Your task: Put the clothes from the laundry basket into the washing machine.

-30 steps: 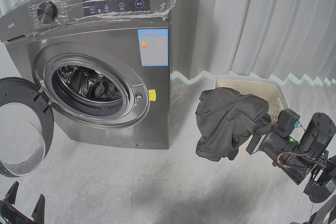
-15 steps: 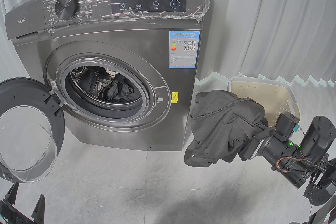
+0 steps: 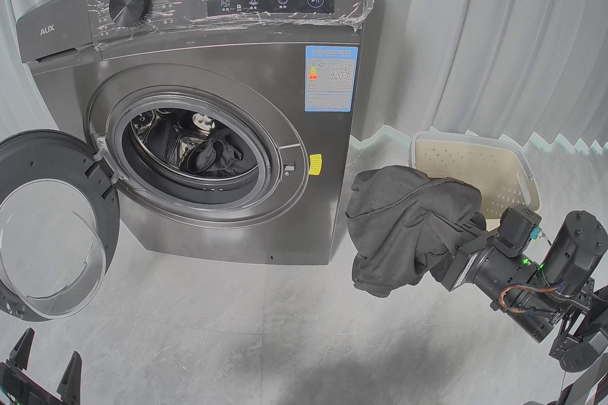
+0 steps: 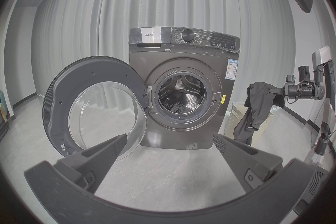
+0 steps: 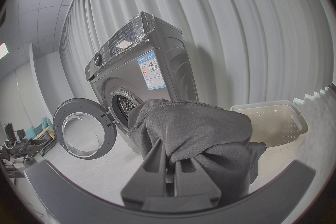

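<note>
The grey washing machine (image 3: 209,64) stands with its round door (image 3: 50,223) swung wide to the left. Dark clothes (image 3: 215,156) lie in the drum. My right gripper (image 5: 171,160) is shut on a dark grey garment (image 3: 405,223), which hangs in the air right of the machine and in front of the cream laundry basket (image 3: 525,172). The garment drapes over the fingertips and hides them in the head view. My left gripper (image 3: 44,362) is open and holds nothing, in the air well above the floor in front of the door; it also shows in its own wrist view (image 4: 169,137).
White curtains (image 3: 481,20) hang behind the machine and basket. Pale grey floor (image 3: 253,324) stretches between me and the machine. The basket sits on the floor to the right of the machine, against the curtain.
The head view has shifted, so the machine now sits farther right in the picture. The right gripper still holds the garment in front of the basket, swaying slightly. The left gripper is unchanged.
</note>
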Controlling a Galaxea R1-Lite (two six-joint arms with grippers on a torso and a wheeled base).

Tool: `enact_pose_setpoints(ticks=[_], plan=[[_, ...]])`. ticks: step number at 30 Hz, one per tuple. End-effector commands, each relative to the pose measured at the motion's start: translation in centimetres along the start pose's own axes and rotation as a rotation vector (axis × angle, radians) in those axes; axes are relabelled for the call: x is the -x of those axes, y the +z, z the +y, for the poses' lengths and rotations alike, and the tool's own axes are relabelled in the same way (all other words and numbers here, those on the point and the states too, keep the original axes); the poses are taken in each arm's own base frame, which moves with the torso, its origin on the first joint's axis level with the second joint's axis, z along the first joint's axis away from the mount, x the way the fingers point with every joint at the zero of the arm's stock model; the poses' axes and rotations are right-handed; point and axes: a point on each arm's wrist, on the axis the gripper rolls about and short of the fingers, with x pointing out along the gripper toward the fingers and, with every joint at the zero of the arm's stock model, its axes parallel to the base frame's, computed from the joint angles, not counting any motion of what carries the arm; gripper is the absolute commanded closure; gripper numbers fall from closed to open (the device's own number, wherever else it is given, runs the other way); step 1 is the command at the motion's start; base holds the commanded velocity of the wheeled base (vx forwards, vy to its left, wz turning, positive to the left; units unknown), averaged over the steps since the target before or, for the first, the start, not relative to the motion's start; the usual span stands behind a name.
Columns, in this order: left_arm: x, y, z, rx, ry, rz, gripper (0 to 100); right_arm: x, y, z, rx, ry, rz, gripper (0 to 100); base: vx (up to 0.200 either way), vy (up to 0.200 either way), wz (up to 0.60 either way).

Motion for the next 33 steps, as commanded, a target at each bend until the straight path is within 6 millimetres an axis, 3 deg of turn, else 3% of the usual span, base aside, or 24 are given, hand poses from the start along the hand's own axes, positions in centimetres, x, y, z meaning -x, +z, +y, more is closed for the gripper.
enact_pose_setpoints(ticks=[1, 33], plan=[[0.00, -0.48, 0.02, 0.001, 0.000, 0.000, 0, -0.01, -0.04, 0.01, 0.001, 0.000, 0.002, 100, 0.000, 0.200, 0.00], [0.00, -0.48, 0.02, 0.001, 0.000, 0.000, 0, -0.28, -0.75, -0.04, 0.008, -0.005, 0.031, 100, 0.000, 0.200, 0.00]])
